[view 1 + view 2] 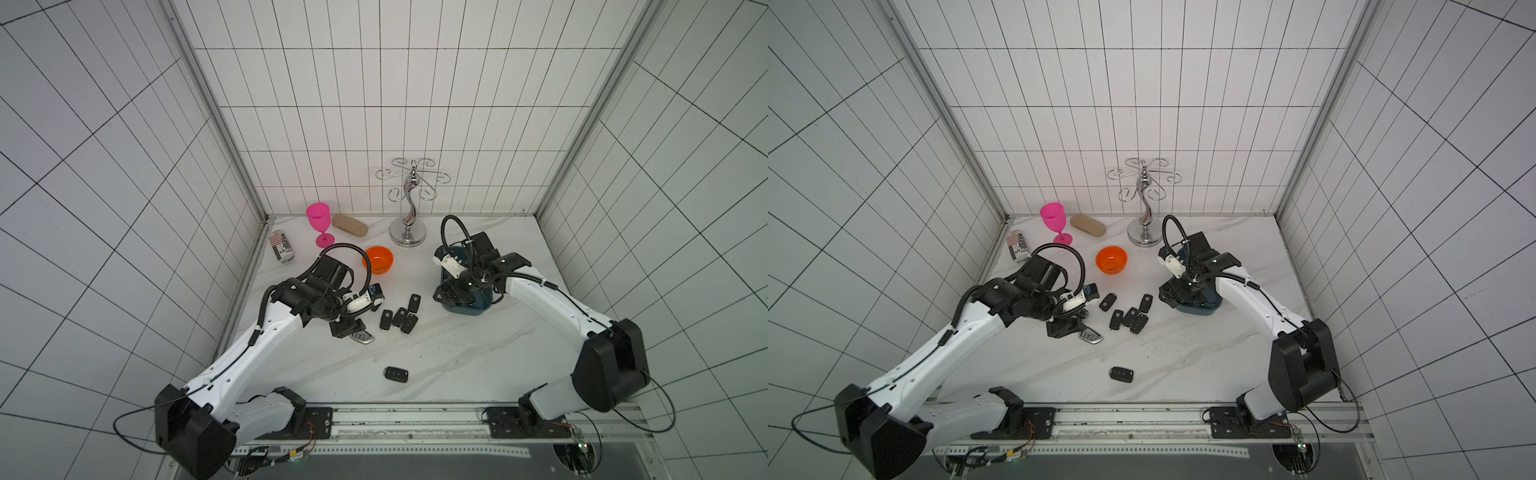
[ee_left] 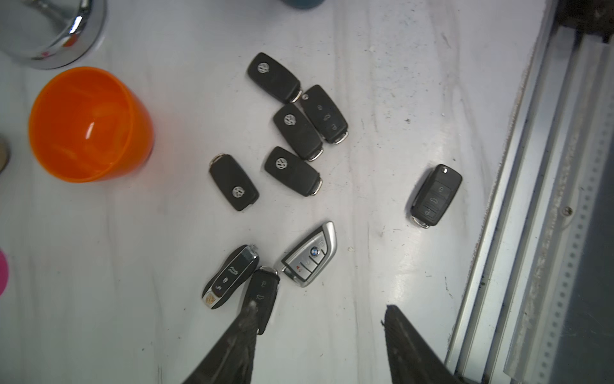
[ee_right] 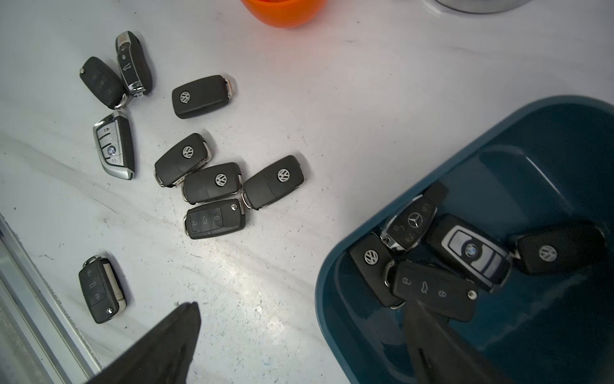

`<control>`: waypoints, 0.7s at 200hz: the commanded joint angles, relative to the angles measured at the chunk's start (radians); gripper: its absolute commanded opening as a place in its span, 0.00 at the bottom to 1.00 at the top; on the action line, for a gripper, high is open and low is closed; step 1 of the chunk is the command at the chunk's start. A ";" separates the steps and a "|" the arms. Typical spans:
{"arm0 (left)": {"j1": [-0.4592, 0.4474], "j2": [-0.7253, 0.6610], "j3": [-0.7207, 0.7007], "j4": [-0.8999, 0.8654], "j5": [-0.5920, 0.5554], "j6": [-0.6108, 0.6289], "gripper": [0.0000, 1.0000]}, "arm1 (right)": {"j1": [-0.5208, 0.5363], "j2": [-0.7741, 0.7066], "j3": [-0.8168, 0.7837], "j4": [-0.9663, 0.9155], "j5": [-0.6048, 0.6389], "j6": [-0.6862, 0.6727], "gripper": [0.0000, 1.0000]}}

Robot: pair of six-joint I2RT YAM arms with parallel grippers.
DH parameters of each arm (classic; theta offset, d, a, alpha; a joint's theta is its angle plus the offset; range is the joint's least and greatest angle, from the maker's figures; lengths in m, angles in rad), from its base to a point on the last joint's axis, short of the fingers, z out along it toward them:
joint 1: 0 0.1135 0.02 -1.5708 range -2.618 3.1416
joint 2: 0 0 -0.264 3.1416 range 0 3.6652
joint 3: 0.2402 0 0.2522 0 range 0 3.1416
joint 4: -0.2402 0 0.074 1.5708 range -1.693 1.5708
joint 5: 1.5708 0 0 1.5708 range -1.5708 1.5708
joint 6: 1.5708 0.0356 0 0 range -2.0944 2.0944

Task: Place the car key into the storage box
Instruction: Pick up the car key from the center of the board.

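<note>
Several black car keys lie in a cluster mid-table, and one lone key lies nearer the front edge. My left gripper hangs open well above the table with nothing between its fingers. One finger overlaps a black key, which lies between a silver key and a chrome-edged key. The dark teal storage box holds several keys. My right gripper is open and straddles the box's wall, one finger inside over the keys. In both top views the right arm covers most of the box.
An orange bowl stands behind the key cluster. A pink goblet, a tan case, a printed can and a chrome hanger stand line the back. A metal rail runs along the front edge.
</note>
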State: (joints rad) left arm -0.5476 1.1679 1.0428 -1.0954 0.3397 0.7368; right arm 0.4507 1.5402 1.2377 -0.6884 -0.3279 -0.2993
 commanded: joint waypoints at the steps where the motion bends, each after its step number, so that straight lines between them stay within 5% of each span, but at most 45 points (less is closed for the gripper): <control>1: -0.102 -0.002 -0.034 -0.017 0.060 0.076 0.62 | 0.030 0.063 0.083 -0.089 -0.051 -0.075 0.98; 22: -0.226 0.032 -0.033 0.010 0.032 0.041 0.63 | 0.058 0.136 0.158 -0.112 -0.058 -0.070 0.99; 77: -0.382 0.106 -0.074 0.078 -0.063 0.081 0.68 | 0.084 0.284 0.312 -0.103 -0.049 -0.031 0.99; 140: -0.485 0.221 -0.124 0.254 -0.118 0.021 0.78 | 0.081 0.336 0.359 -0.081 -0.036 -0.001 0.98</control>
State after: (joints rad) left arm -1.0107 1.3472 0.9451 -0.9607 0.2565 0.7692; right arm 0.5259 1.8416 1.5318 -0.7578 -0.3565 -0.2974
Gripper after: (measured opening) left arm 0.778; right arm 0.986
